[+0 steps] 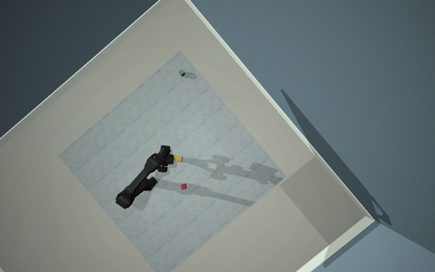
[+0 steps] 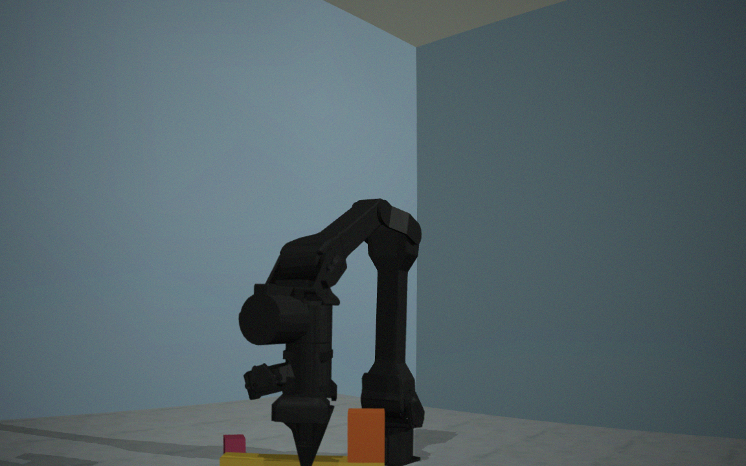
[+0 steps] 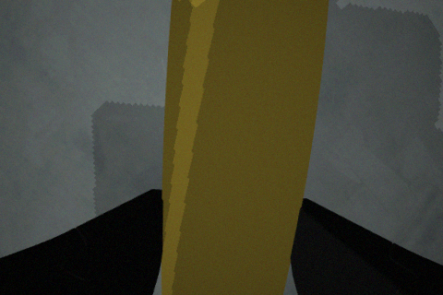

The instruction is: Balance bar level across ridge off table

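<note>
The yellow bar (image 1: 178,158) (image 2: 248,460) (image 3: 249,101) looks about level in the exterior view, where the frame's bottom edge cuts it off. An orange block (image 2: 366,434) stands on or at the bar's right end there. My gripper (image 2: 306,461) (image 3: 228,211) points down and is shut on the bar, with one finger on each side of it in the wrist view. The ridge cannot be made out in any view. Whether the bar touches anything beneath it is hidden.
A small crimson cube (image 1: 183,186) (image 2: 234,443) stands on the pale grey table (image 1: 192,125), beyond the bar in the exterior view. A green block (image 1: 181,72) stands near the table's top corner in the top view. The arm casts long shadows.
</note>
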`<state>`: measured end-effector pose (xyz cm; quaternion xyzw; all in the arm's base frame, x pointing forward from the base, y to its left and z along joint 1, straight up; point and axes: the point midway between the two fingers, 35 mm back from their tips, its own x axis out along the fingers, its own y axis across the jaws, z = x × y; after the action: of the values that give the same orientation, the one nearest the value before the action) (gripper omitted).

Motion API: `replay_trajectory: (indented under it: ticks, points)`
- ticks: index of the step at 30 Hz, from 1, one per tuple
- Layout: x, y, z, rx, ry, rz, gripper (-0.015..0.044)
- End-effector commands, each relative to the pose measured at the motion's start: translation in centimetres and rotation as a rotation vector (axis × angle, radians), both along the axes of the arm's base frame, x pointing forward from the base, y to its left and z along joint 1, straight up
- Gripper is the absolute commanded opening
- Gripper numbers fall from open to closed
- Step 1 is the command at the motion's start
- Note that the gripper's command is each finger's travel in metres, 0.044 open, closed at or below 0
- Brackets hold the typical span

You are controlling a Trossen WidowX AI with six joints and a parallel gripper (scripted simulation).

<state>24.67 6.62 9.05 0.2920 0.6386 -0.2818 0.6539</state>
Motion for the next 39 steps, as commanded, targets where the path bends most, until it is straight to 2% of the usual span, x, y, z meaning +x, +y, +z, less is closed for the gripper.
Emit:
replay_trajectory:
  ticks: [1,11,17,18,39]
  points:
    - [-0.01,0.00,-0.01,0.000,0.001,0.000,0.0000]
    - [-0.01,0.00,-0.01,0.000,0.001,0.000,0.0000]
    - [-0.01,0.00,-0.01,0.000,0.001,0.000,0.0157]
    - [-0.01,0.00,-0.01,0.000,0.001,0.000,0.0167]
    - [-0.01,0.00,-0.01,0.000,0.001,0.000,0.0169]
